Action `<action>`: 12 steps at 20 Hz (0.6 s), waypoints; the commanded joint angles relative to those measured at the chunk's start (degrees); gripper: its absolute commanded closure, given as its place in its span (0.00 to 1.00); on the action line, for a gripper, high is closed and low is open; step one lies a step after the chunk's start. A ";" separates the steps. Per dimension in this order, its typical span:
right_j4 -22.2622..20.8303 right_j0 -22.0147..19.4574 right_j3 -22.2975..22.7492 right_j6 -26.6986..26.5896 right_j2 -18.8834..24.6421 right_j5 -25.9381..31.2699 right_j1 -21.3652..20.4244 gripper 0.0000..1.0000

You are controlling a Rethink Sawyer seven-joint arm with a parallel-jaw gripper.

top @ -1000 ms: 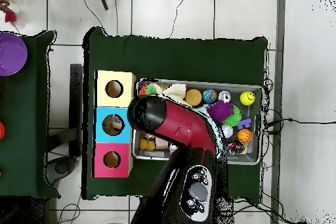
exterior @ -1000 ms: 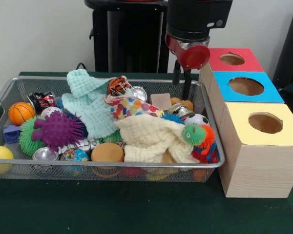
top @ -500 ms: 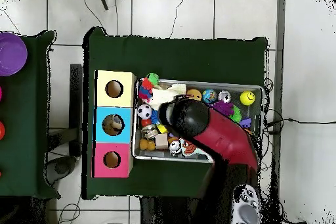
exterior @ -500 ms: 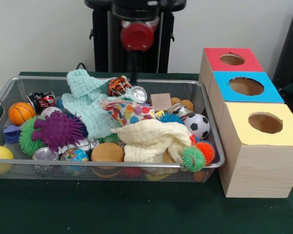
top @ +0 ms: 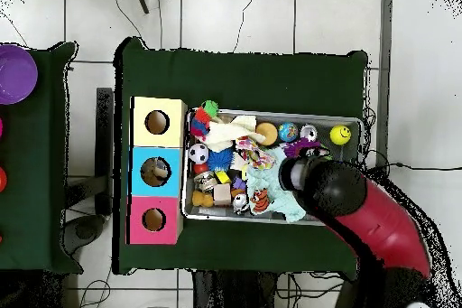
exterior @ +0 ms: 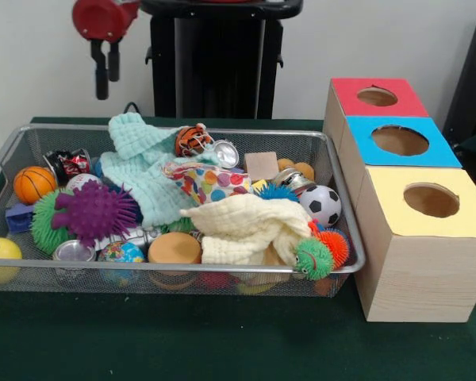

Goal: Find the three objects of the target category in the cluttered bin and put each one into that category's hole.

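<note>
Pincer empty above the bin, searching for the next pick.

The pincer (exterior: 105,70) hangs high over the wire bin's (exterior: 174,269) far corner on the basketball side, its two fingers fully open with nothing between them. Below it in the bin lie a small basketball (exterior: 33,183), a crushed can (exterior: 69,164), a purple spiky ball (exterior: 95,212) and a mint cloth (exterior: 147,171). Which category is the target is not evident, so the sought objects cannot be singled out. Next, as I judge it, comes choosing one, descending, closing the fingers, then carrying it to the box with three holes (exterior: 407,182) beside the bin.
</note>
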 commanded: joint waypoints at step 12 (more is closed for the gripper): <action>-13.42 -8.56 10.62 -4.96 13.12 -17.33 6.07 0.00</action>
